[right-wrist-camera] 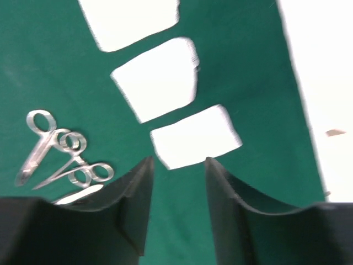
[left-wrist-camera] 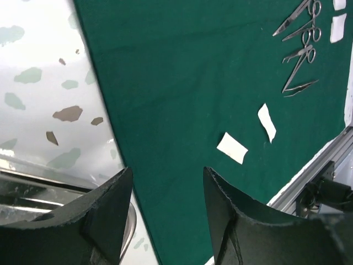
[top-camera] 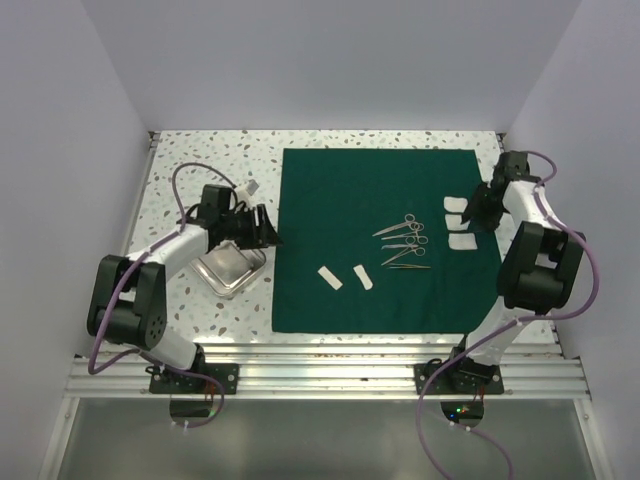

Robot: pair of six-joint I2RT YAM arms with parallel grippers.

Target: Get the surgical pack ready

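Robot lab test cell: plain white walls (top-camera: 330,60) box in 3 sides of a speckled stone-look bench (top-camera: 190,160). Alu. profile rails (top-camera: 330,362) run along the near edge w/ left arm (top-camera: 140,285) & right arm (top-camera: 530,255) bolted on, purple cables (top-camera: 597,265) looping loose. Green drape (top-camera: 340,200) w/ steel instruments (top-camera: 405,240) laid flat on the bench.

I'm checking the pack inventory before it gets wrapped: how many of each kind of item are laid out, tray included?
Green drape: 1
Metal tray: 1
Steel instruments: 5
White gauze pads: 3
Small white strips: 2
Total: 12
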